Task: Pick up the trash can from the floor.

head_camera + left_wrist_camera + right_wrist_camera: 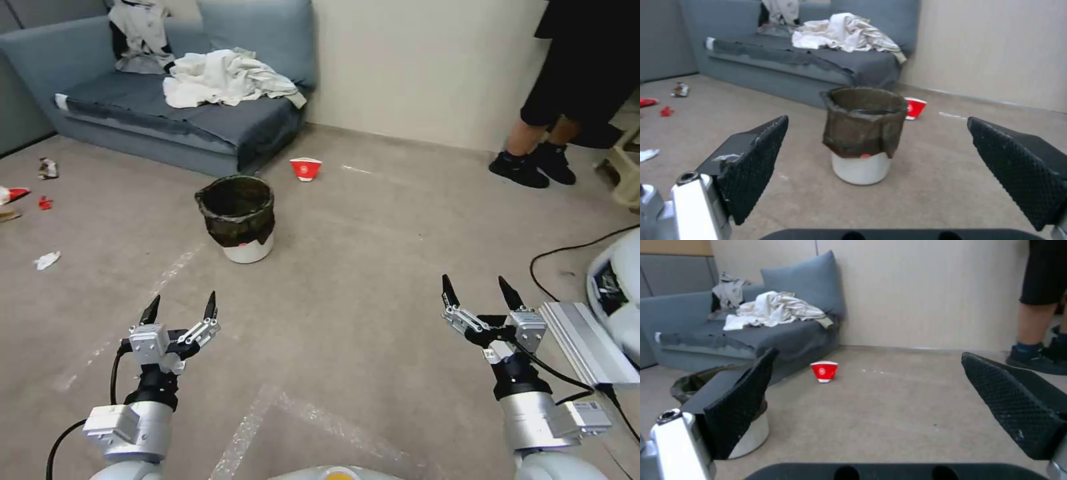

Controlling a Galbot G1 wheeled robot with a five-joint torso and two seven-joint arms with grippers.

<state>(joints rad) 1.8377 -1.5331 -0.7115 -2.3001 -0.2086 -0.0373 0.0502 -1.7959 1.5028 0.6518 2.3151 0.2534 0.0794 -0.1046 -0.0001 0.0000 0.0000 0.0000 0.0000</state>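
Observation:
The trash can [239,219] is a small round white bin with a dark bag folded over its rim, standing upright on the beige floor [373,253] in front of the sofa. The left wrist view has the trash can [862,135] straight ahead, a small red mark below the bag's edge. My left gripper [181,308] hovers open, short of the can and a little left of it, holding nothing. Off to the right, my right gripper [481,291] is open too, and the trash can [749,435] sits partly behind one finger [740,403] in its wrist view.
A grey sofa [180,127] with crumpled cloths stands behind the can. A red-and-white paper bowl [305,169] lies near the sofa corner. Scraps of litter [45,260] dot the left floor. A person's legs [540,143] stand at the back right; a cable [567,250] and equipment lie right.

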